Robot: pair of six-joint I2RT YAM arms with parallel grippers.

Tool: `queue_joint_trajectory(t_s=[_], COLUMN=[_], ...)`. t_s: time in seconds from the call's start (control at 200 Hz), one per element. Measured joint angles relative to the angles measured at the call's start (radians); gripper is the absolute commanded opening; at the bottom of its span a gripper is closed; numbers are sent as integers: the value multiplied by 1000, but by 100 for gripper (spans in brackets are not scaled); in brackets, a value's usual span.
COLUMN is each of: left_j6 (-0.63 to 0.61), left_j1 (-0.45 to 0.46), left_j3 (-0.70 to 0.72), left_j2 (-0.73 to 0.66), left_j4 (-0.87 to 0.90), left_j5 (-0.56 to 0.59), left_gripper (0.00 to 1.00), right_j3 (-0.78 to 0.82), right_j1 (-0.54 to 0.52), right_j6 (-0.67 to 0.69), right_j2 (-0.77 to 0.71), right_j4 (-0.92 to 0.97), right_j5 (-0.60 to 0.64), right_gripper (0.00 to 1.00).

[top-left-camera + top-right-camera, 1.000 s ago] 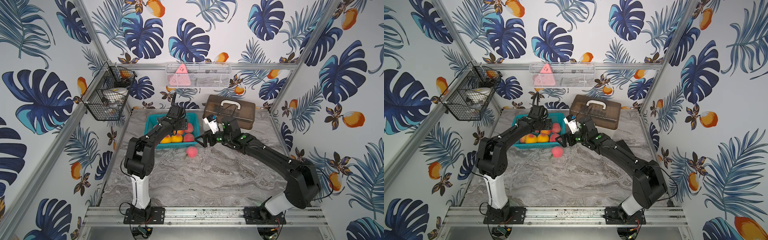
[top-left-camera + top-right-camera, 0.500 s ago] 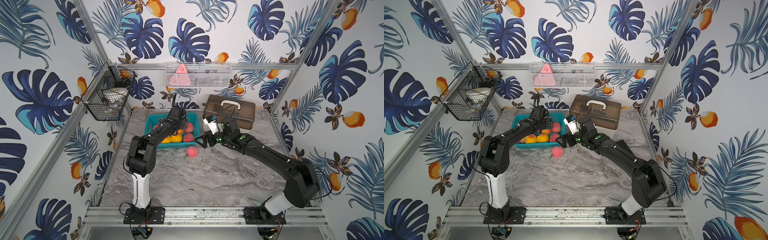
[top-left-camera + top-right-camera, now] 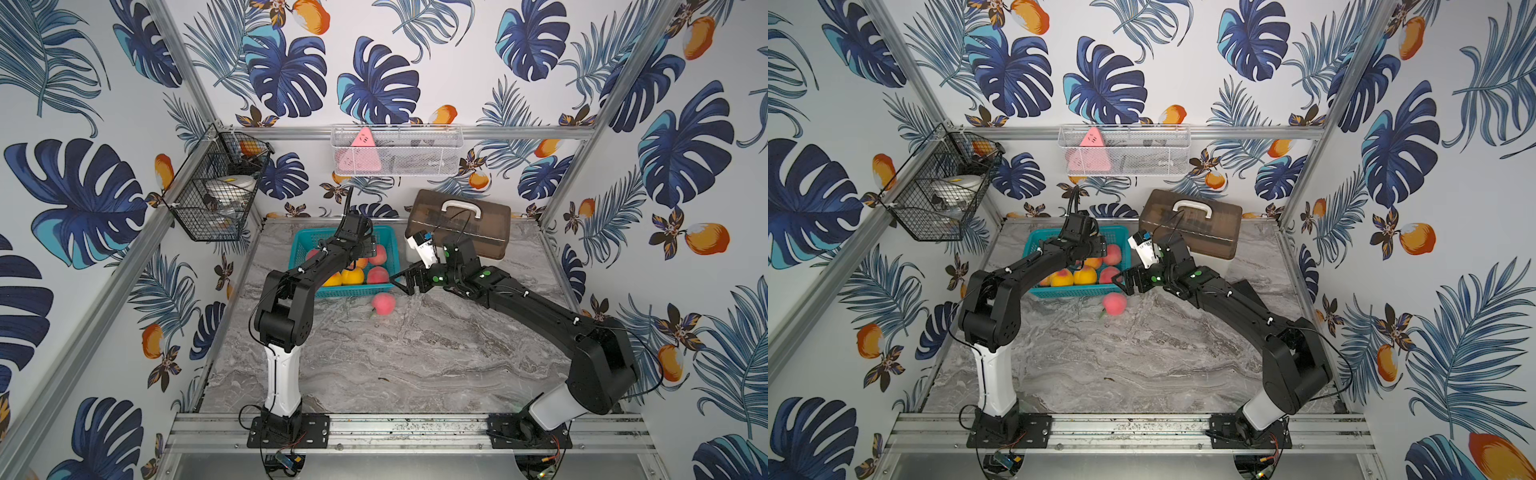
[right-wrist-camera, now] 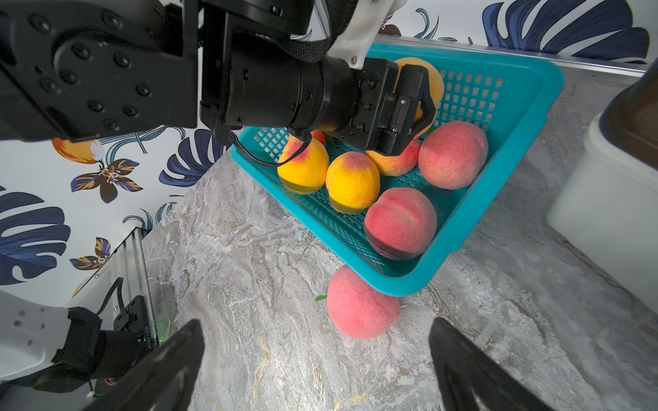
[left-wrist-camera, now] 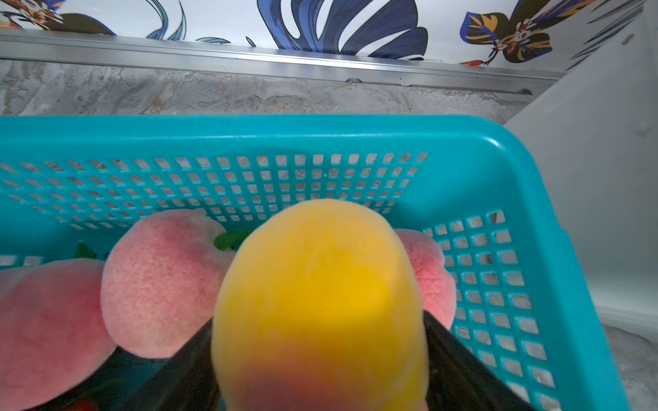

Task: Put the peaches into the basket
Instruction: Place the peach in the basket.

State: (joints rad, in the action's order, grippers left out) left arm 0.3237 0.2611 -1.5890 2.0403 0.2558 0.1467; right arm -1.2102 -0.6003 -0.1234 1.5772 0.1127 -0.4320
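The teal basket (image 3: 353, 291) (image 3: 1071, 291) stands at the back of the table and holds several peaches, pink (image 4: 400, 222) and yellow (image 4: 352, 179). My left gripper (image 5: 318, 320) (image 4: 423, 99) hangs over the basket's far part. A yellow peach (image 5: 320, 284) sits between its fingers, which lie against both its sides. One pink peach (image 3: 383, 303) (image 3: 1114, 303) (image 4: 361, 307) lies on the table against the basket's front right corner. My right gripper (image 4: 315, 323) (image 3: 401, 282) is open above and a little to the right of that peach, with nothing between its fingers.
A brown case with a white handle (image 3: 461, 224) stands at the back right, over a white container (image 4: 605, 199) close to the basket's right side. A black wire basket (image 3: 216, 195) and a white mesh basket (image 3: 395, 151) hang on the walls.
My left arm has moved a little to the right over the basket with the yellow peach. The right arm and the pink peach on the table have stayed in place.
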Motion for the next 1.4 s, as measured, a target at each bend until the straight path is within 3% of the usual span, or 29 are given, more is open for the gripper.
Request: queue_joint_trajectory(t_s=[0.515,0.986,1.401], left_j6=[18,11,14], left_j1=[3,13,47], left_j3=[24,199,382], left_j2=[-87,-343,-564], left_j4=[58,146,229], left_j5=[-21,-52,-217], left_gripper=[99,99,99], right_j3=[-2,130,266], right_j1=[2,4,-65], right_j6=[-18,-105,-202], right_j2=[-19,-74,-80], right_j4=[27,63,-15], right_j5=[40,122,164], right_gripper=[100,100,100])
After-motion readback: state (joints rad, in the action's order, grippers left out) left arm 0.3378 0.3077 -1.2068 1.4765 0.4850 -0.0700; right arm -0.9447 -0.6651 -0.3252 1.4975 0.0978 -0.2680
